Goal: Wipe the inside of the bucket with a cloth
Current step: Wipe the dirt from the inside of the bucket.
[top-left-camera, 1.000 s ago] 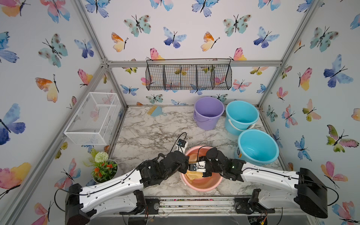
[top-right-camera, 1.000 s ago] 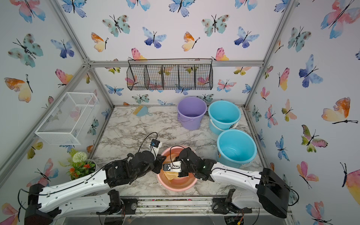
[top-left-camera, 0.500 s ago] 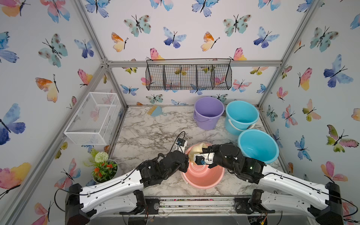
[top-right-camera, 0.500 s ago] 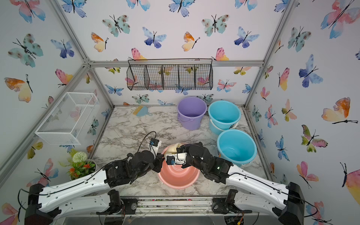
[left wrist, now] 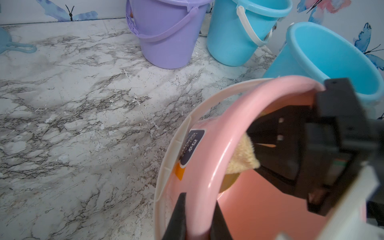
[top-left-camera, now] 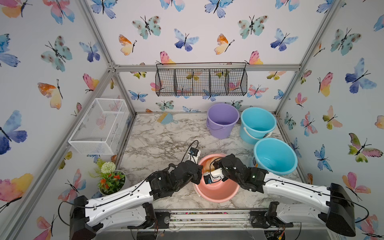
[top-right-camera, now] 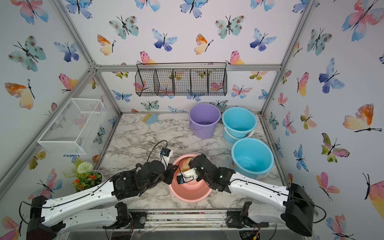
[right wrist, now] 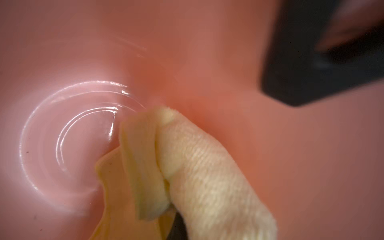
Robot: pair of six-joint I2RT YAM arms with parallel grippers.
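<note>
Here, cloth (right wrist: 207, 176) clenched in right gripper (left wrist: 259, 145), against bucket (top-left-camera: 218, 193) inner wall; left gripper (left wrist: 198, 206) pinches rim.

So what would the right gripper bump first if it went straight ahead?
Probably the inner wall of the pink bucket, near its bottom; the cloth in the right gripper leads, so it touches first.

Your left arm (top-left-camera: 118, 202) and right arm (top-left-camera: 295, 190) are a matched pair. Each has long, smooth white shells, chunky black joint housings (top-left-camera: 166, 182) toward the wrist and a big black shoulder block (top-left-camera: 340, 209). A thin black cable (top-left-camera: 188, 146) is clipped along each white link and loops out near a small white wrist camera (top-left-camera: 194, 153). You'll see a green light (top-left-camera: 253, 176) glowing on the right arm's black section. The left gripper (left wrist: 199, 200) has flat, matte black fingers.
</note>
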